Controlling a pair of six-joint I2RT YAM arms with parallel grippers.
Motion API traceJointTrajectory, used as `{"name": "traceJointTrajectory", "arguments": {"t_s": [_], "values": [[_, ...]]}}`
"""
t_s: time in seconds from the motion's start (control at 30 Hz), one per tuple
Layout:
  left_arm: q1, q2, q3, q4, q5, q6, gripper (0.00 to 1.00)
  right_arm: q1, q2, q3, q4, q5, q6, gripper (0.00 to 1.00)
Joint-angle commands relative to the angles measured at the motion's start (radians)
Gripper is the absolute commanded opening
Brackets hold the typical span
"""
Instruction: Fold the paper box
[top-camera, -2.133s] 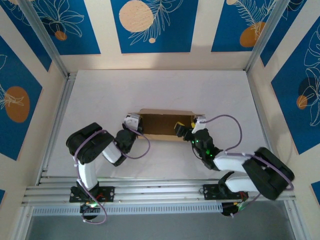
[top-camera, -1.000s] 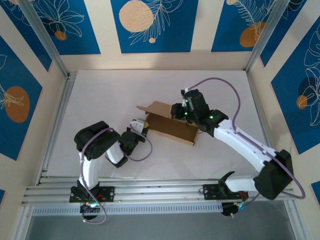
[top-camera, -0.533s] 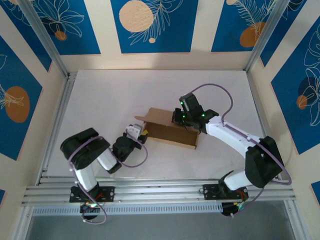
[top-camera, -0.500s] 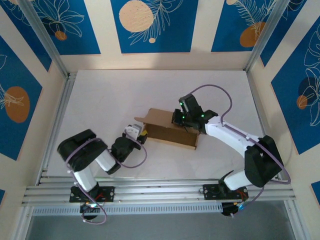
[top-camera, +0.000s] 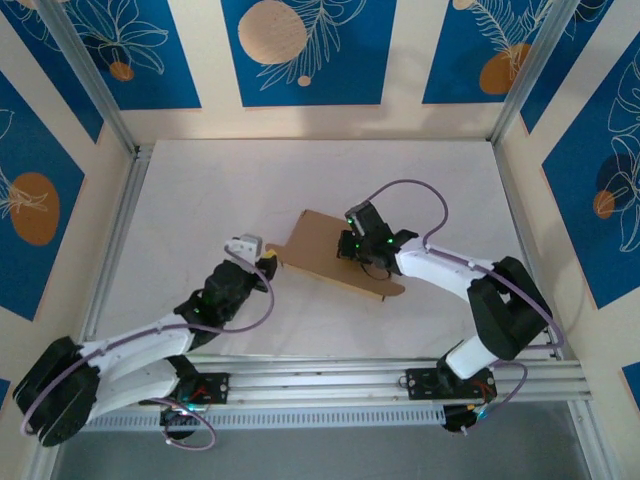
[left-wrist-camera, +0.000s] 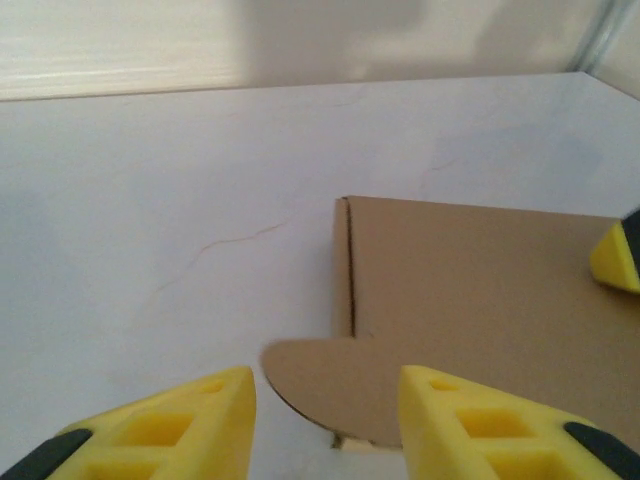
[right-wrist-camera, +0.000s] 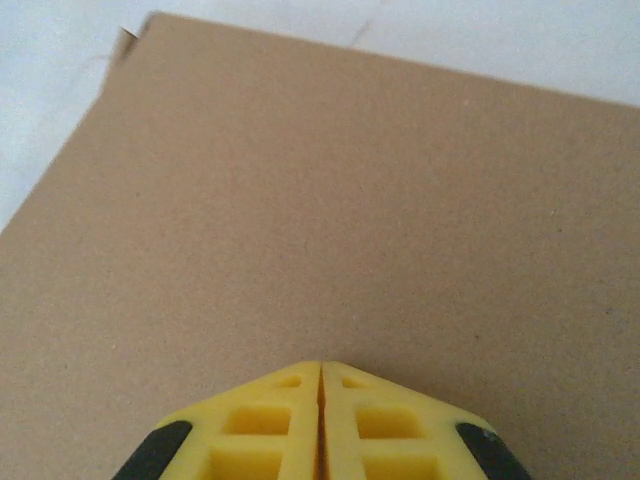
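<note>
The paper box (top-camera: 316, 243) lies on the white table as a flat brown shape with its lid down. My right gripper (top-camera: 350, 243) is shut, and its joined yellow tips (right-wrist-camera: 320, 368) rest on the plain cardboard lid (right-wrist-camera: 330, 190). My left gripper (top-camera: 267, 261) sits at the box's left end, open. In the left wrist view a rounded brown flap (left-wrist-camera: 325, 372) sticks out of the box (left-wrist-camera: 480, 290) and lies in the gap of the left gripper (left-wrist-camera: 325, 412), touching neither finger. One yellow fingertip of the right gripper (left-wrist-camera: 618, 258) shows at that view's right edge.
Bare white table (top-camera: 200, 190) surrounds the box on the left and behind. Aluminium rails (top-camera: 320, 385) run along the near edge by the arm bases. Metal posts and blue patterned walls (top-camera: 300, 50) close in the sides and back.
The box's lid, standing up a second ago, now lies flat. My right gripper has come down and leftward onto it. My left arm has stretched out low, its gripper still at the box's left end.
</note>
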Motion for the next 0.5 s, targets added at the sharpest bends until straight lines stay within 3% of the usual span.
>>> {"name": "traceJointTrajectory", "arguments": {"t_s": [0.0,0.17,0.33,0.47], "values": [[-0.01,-0.067,0.053,-0.228,-0.117,-0.047,0.4,0.001,0.029,-0.026,-0.04,0.029,-0.028,0.11],[-0.006,-0.078,0.12,-0.304,-0.173,-0.015,0.4,0.0,0.059,-0.016,-0.046,0.0,-0.06,0.12],[0.008,0.079,0.295,-0.388,-0.08,-0.004,0.44,0.002,0.163,0.025,-0.127,0.001,-0.066,0.12],[0.035,0.22,0.438,-0.461,0.074,-0.062,0.56,0.01,0.277,0.088,-0.244,0.013,-0.073,0.11]]}}
